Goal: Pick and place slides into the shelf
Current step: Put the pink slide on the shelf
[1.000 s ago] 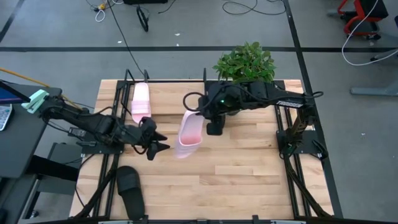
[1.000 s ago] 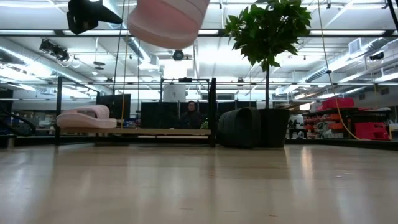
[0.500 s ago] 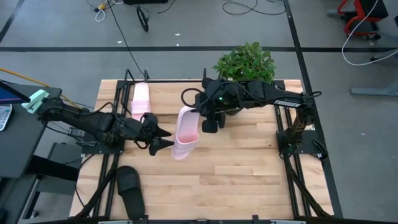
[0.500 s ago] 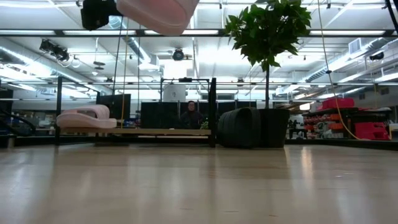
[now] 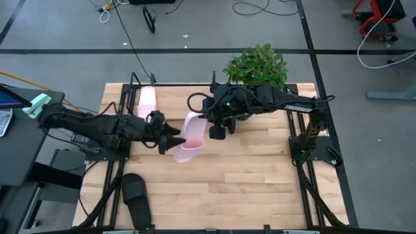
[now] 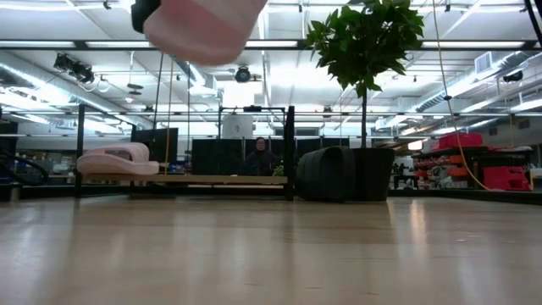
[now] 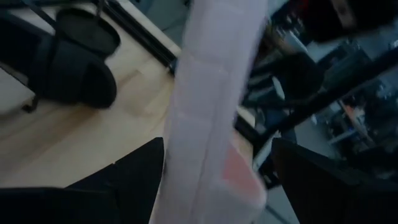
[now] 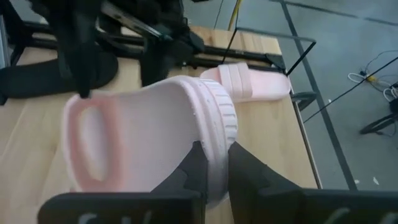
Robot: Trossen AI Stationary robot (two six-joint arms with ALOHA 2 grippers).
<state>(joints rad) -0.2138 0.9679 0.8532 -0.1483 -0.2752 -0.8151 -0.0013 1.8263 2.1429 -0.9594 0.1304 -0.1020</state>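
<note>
Above the table's middle, the right gripper [image 8: 211, 163] pinches a pink slide [image 5: 188, 135] by its edge; the left gripper [image 5: 174, 136], jaws spread around it, could knock it loose; a thin hold risks dropping short of the shelf [image 5: 134, 86].

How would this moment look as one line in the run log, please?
right gripper: shut on pink slide, held above table | left gripper: open, around its free end | other pink slide: on shelf

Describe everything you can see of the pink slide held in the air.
The pink slide is pale, foam-like, with a wide ribbed strap and open toe. It hangs above the table, tilted. The right end effector is shut on its edge; the open left end effector straddles its other end, contact unclear.
</note>
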